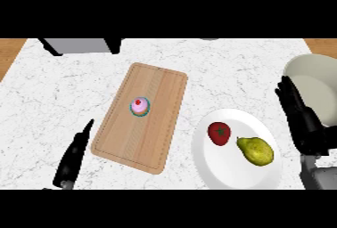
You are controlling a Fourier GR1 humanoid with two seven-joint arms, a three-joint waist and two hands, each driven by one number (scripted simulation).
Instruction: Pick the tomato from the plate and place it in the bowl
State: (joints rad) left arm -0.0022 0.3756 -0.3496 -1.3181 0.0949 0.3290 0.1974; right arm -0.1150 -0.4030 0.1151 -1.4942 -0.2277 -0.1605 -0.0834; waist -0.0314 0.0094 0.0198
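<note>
A red tomato [219,132] lies on the left part of a white plate [227,171] at the lower right. A yellow-green pear [256,150] shares the plate, just right of the tomato. The pale bowl [318,82] sits at the right edge, partly cut off. My right hand [300,116] stands between plate and bowl with its fingers straight, pointing away, touching neither fruit. My left hand [72,158] rests open at the lower left, beside the board, holding nothing.
A wooden cutting board [158,84] lies slanted in the middle with a small pink cupcake [139,106] on it. A grey appliance [82,45] stands at the counter's far left edge. Wooden floor shows past both far corners.
</note>
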